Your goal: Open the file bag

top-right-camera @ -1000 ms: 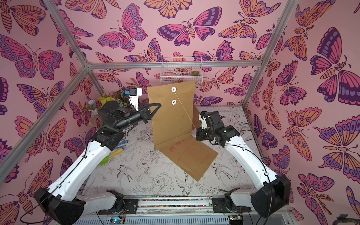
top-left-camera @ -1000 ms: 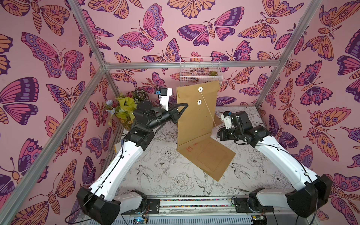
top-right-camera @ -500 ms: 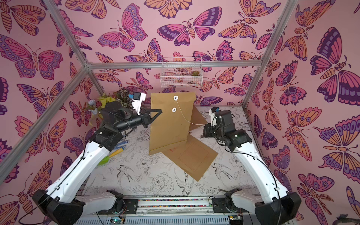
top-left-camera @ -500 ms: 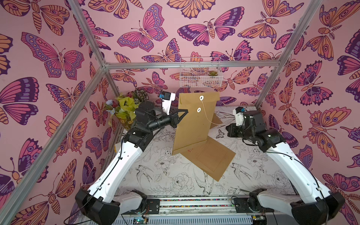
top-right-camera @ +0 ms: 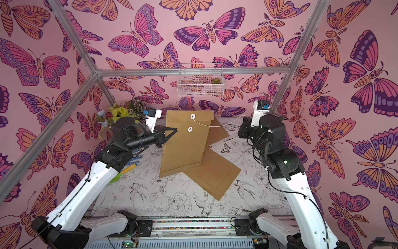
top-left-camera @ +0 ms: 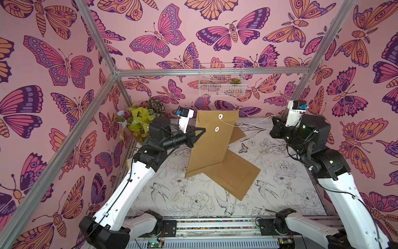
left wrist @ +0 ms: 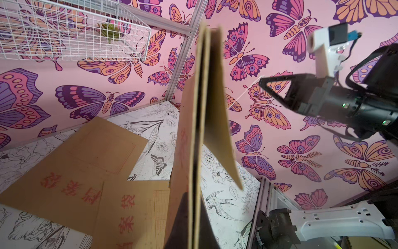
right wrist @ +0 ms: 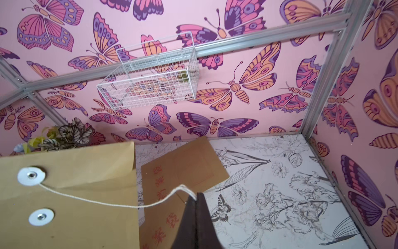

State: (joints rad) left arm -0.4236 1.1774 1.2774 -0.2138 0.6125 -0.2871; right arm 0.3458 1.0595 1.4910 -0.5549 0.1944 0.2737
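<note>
In both top views the file bag (top-left-camera: 207,148) is held upright at frame centre — the left gripper (top-left-camera: 202,131) is clamped on its left edge. The right gripper (right wrist: 197,197), jaws together, pinches the white string (right wrist: 90,199) — stretched rightward from the upper button (right wrist: 31,175).

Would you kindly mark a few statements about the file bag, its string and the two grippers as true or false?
1. The left gripper is shut on the raised file bag's edge. True.
2. The right gripper is open and empty. False: it is shut on the string.
3. The string is wound around both discs. False: it runs free from the flap's disc to the right gripper.
4. The wire basket hangs on the back wall. True.
</note>
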